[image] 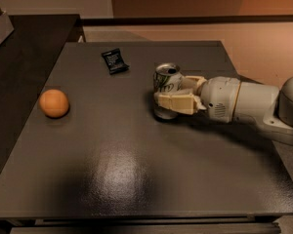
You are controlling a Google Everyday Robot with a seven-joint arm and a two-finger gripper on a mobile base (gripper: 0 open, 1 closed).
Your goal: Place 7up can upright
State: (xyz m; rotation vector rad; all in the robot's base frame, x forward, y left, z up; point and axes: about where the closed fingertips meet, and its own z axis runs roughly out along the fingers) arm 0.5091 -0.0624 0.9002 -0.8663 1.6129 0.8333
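Observation:
The 7up can (166, 83) is silver-white with a shiny open top and stands upright near the middle of the dark table (136, 169). Its base rests on or just above the surface. My gripper (175, 92) reaches in from the right and is shut on the can. One cream finger (178, 103) crosses the can's near side, and the other (193, 80) is behind it. The middle of the can is hidden by the near finger.
An orange ball (54, 103) lies at the table's left side. A small black packet (115, 61) lies at the back, left of the can. A darker counter (24, 48) adjoins the table on the left. My white arm (254, 106) spans the right side.

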